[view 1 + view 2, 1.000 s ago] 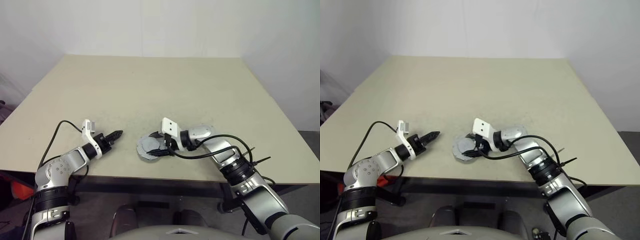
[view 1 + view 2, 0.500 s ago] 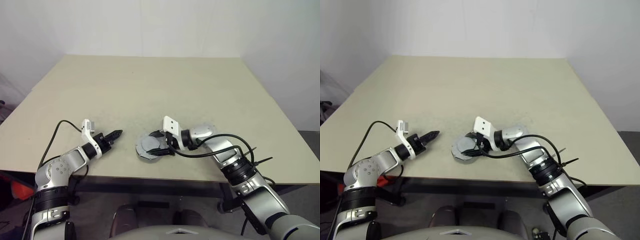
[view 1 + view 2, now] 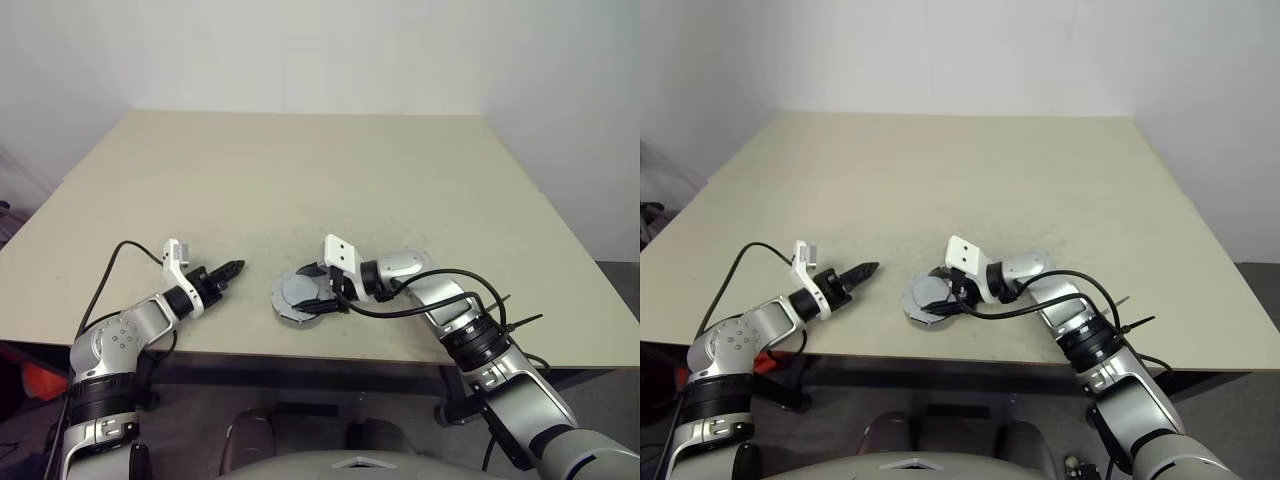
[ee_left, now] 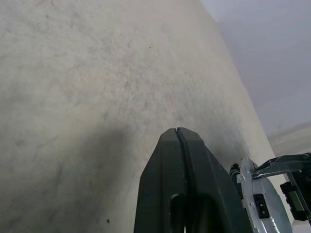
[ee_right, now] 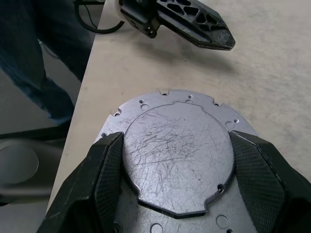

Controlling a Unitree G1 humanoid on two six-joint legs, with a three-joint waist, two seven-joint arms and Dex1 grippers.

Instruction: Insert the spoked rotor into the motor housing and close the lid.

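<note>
Beige bench [image 3: 300,180] carries the round silver motor housing [image 5: 146,104] at its near edge, with the flat grey scalloped lid [image 5: 177,160] grasped across its width by the right tool [image 5: 175,167]. Left tool [image 3: 232,269] is clenched, empty, well apart. Lid should be seated flush and centred on the housing, in my judgement, before release.

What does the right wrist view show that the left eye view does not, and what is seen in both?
Right wrist view alone: fine scratches on the lid, small holes along its scalloped edge, and a leg in blue trousers beside the table. The right pincer has a finger at either side of the lid's raised disc.

Left eye view alone: the whole table, the wall behind it, and both arms with their cables.

Both: the lid near the table's front edge, the right pincer at it, and the left pincer, shut, apart from the lid.
</note>
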